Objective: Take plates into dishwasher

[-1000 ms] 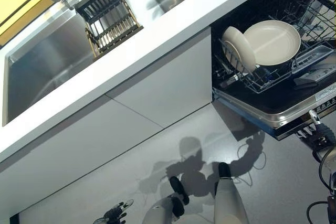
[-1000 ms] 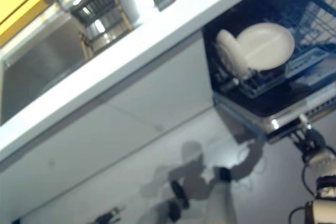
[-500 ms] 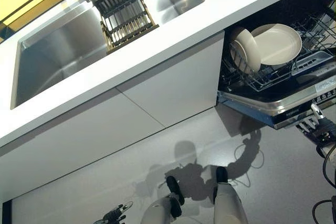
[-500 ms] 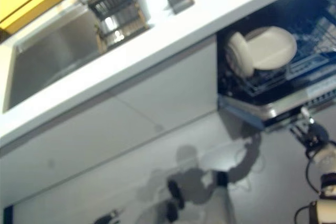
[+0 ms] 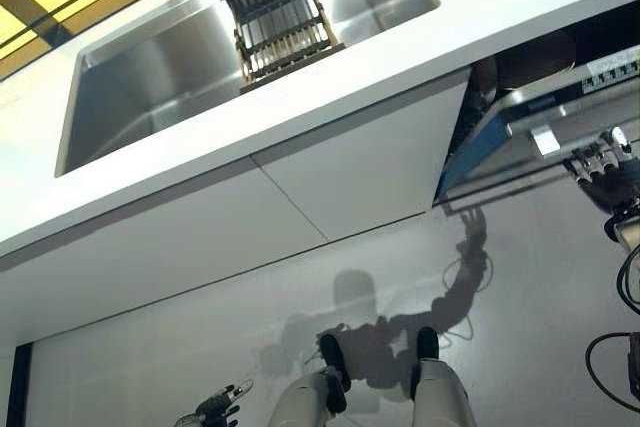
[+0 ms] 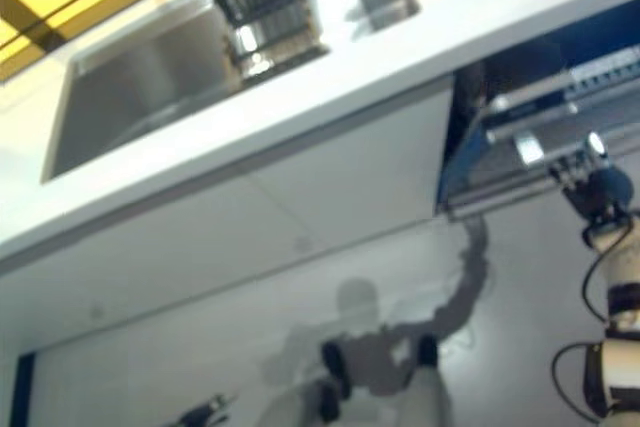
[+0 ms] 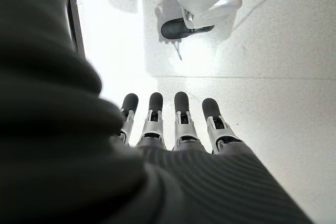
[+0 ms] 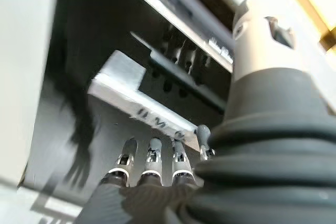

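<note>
Dishwasher door [image 5: 520,142], at the right of the scene under the white countertop [image 5: 330,77], was raised most of the way to shut, leaving only a narrow dark gap below the counter edge. That near-closed angle suggested the loading was finished and the door was being pushed up, which would explain why the right hand [image 5: 605,162] sat just under the door's outer edge at the far right. In the right wrist view its fingers [image 8: 152,156] were extended straight, side by side, with the tips against or very near the door's lip beside the handle bar [image 8: 136,95]; they were not wrapped around anything, and whether they actually touched the metal could not be told for certain. Plates, the task's own things, were almost entirely hidden: only a dark rounded shape showed in the gap behind the door, so they were judged to be inside the machine. Left hand [image 5: 215,409] hung idle at the near left, well above the floor, its fingers [image 7: 181,116] relaxed and straight, holding nothing. Further left along the countertop lay the steel sink [image 5: 150,97], with a slatted drain rack [image 5: 282,12] set across its middle, right of centre.
</note>
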